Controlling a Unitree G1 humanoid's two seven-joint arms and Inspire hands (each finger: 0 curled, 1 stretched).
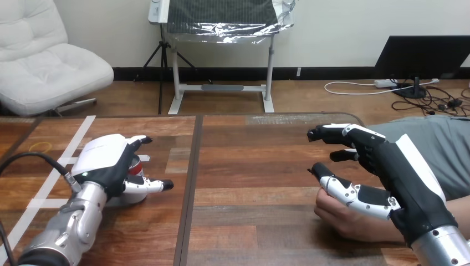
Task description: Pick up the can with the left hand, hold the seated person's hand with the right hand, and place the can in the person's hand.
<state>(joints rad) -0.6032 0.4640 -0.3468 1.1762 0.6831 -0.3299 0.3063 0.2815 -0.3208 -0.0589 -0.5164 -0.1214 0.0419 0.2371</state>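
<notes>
A red can (134,164) stands on the wooden table (249,166) at the left. My left hand (105,160) is set round it, with the fingers (139,140) behind the can and the thumb in front, all fairly straight; the hand's back hides most of the can. At the right my right hand (388,166) hovers open, fingers spread and pointing left. Below it the person's hand (341,215) rests on the table. My thumb (338,187) lies well above that hand, not curled round it.
White tape lines (77,141) cross the table's left part. A dark seam (191,183) runs down the table between my two hands. The person's torso (438,144) is at the right edge.
</notes>
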